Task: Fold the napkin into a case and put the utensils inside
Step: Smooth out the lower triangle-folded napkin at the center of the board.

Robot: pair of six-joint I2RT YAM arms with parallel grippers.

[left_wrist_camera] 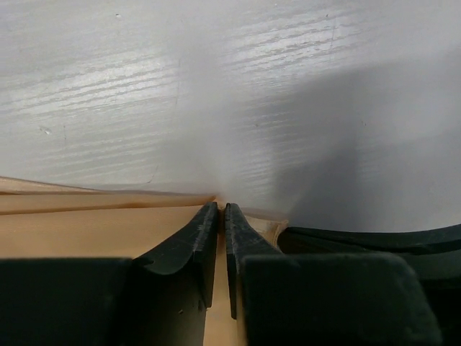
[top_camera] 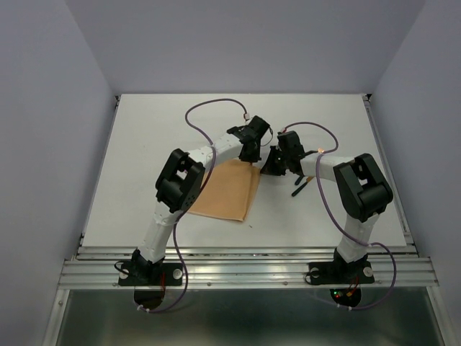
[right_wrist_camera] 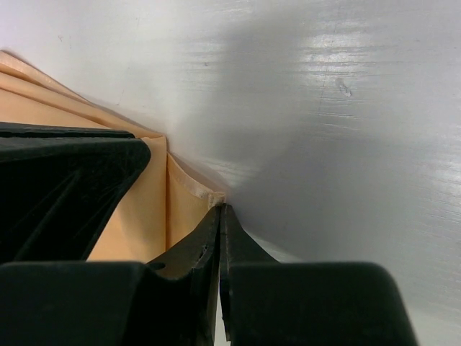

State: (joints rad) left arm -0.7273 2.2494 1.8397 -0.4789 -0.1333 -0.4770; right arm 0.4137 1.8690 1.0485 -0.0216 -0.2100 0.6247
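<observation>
- A peach-orange cloth napkin (top_camera: 229,193) lies folded and flat on the white worktop (top_camera: 144,144), between the two arms and partly under the left forearm.
- The left pincer (top_camera: 251,160) is down at the napkin's far right corner. Its black fingers (left_wrist_camera: 204,231) are drawn to a thin slit with peach cloth showing in it, pinching the fabric.
- The right pincer (top_camera: 271,167) sits just beside it, closed tight with its tips touching the hemmed corner. I cannot tell whether any cloth is caught.
- The slim dark-handled utensils (top_camera: 298,189) lie to the right, apart from the napkin.
</observation>
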